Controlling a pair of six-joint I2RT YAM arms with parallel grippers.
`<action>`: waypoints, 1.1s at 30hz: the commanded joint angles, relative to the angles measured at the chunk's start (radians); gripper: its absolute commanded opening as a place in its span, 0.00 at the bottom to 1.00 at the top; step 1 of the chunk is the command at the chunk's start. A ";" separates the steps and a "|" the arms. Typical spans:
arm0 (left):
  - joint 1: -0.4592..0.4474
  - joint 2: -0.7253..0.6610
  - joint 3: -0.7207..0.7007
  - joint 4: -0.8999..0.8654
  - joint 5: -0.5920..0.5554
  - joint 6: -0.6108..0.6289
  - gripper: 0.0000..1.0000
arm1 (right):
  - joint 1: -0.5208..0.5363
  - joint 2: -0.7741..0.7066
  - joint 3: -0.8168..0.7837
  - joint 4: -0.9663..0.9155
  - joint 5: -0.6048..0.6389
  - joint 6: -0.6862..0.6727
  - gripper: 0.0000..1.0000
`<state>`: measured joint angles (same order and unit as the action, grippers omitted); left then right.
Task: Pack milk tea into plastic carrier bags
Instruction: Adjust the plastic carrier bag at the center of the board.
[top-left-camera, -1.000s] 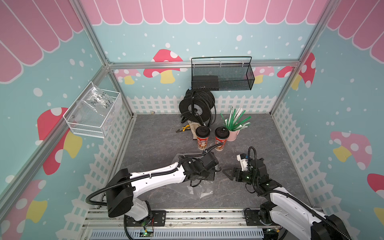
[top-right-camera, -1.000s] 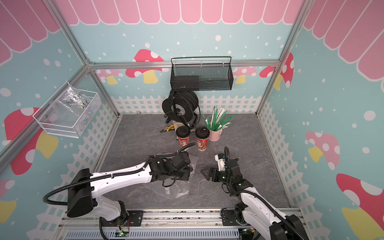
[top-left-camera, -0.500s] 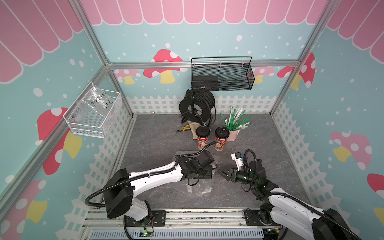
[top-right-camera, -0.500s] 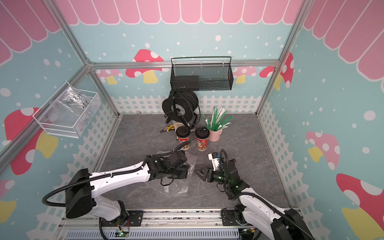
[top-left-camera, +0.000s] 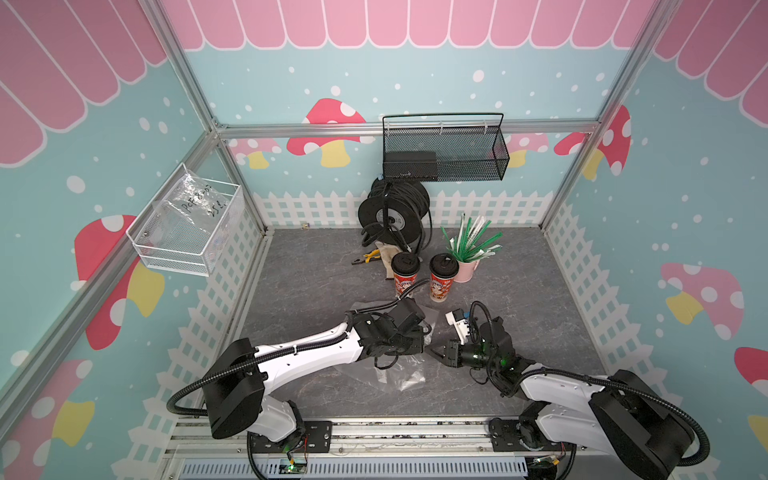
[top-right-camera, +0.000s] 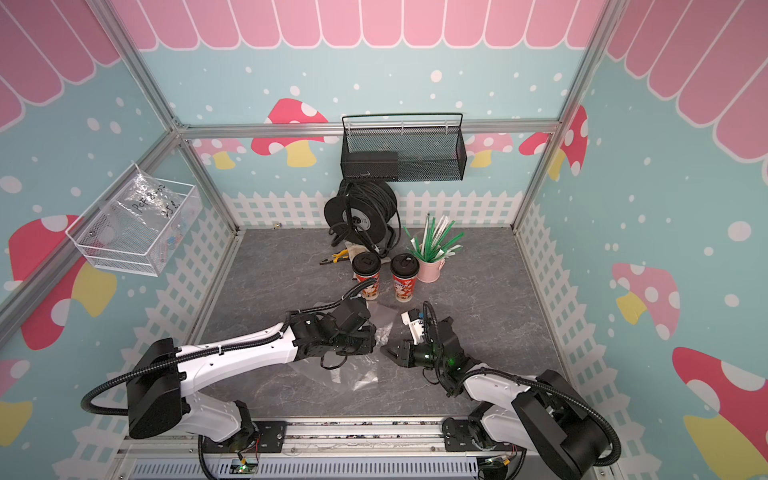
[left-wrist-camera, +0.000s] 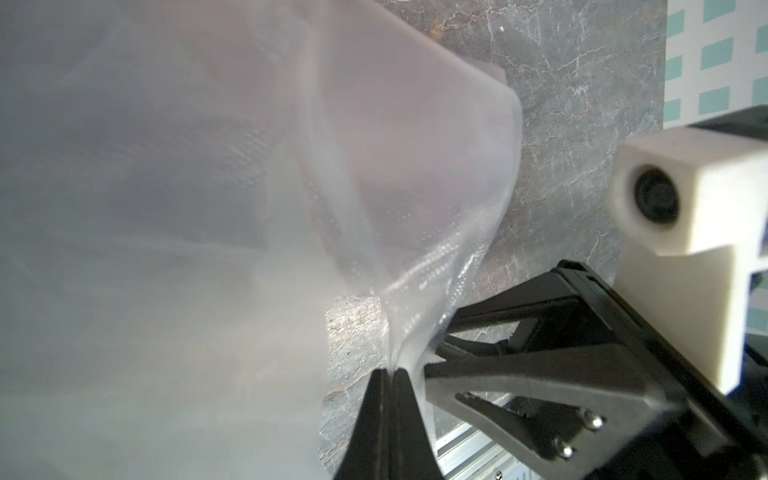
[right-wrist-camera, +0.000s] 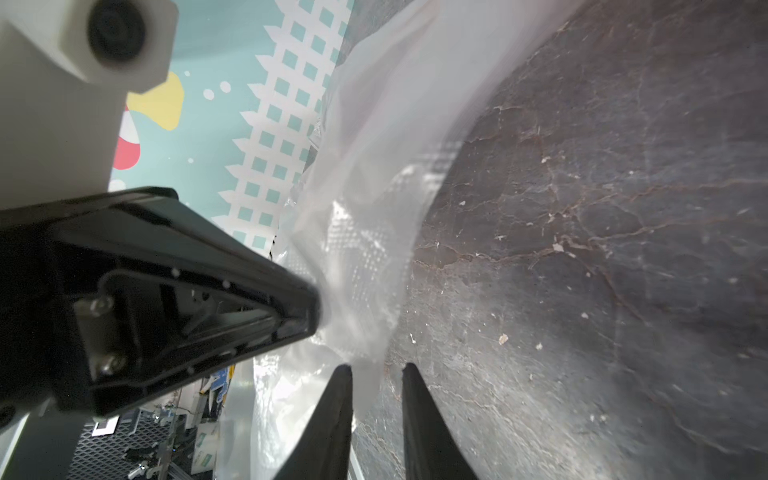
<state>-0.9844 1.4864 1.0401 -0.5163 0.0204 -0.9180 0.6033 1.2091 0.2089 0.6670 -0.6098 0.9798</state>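
Two milk tea cups (top-left-camera: 405, 276) (top-left-camera: 441, 279), red-orange with black lids, stand upright at the middle of the floor in both top views. In front of them lies the transparent plastic carrier bag (top-left-camera: 399, 374) (left-wrist-camera: 208, 208), partly lifted. My left gripper (top-left-camera: 424, 338) (left-wrist-camera: 388, 372) is shut on a fold of the bag's edge. My right gripper (top-left-camera: 432, 353) (right-wrist-camera: 376, 370) sits tip to tip with it. Its jaws stand a narrow gap apart, with a strip of the bag's film (right-wrist-camera: 365, 208) between them.
A black cable reel (top-left-camera: 392, 216) and pliers (top-left-camera: 365, 257) sit behind the cups. Right of them is a pink cup of straws (top-left-camera: 467, 268). A black mesh basket (top-left-camera: 444, 153) hangs on the back wall and a white wire basket (top-left-camera: 187, 232) on the left wall. A metal rail runs along the front.
My right gripper moved left up to the left gripper and its jaws narrowed from wide open to a small gap. The left gripper kept its hold and shifted slightly back toward its base.
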 joint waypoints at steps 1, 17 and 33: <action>0.013 -0.028 -0.014 0.018 -0.004 -0.028 0.00 | 0.011 0.020 0.026 0.097 0.002 0.027 0.15; 0.050 -0.107 -0.045 0.031 -0.011 -0.057 0.00 | 0.012 -0.088 0.054 -0.078 0.067 -0.012 0.00; 0.067 -0.265 -0.044 0.111 0.007 -0.140 0.00 | 0.012 -0.267 0.424 -0.870 0.285 -0.225 0.00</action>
<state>-0.9241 1.2663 0.9932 -0.4477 0.0345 -1.0080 0.6098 0.9722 0.5404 0.0555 -0.4000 0.8314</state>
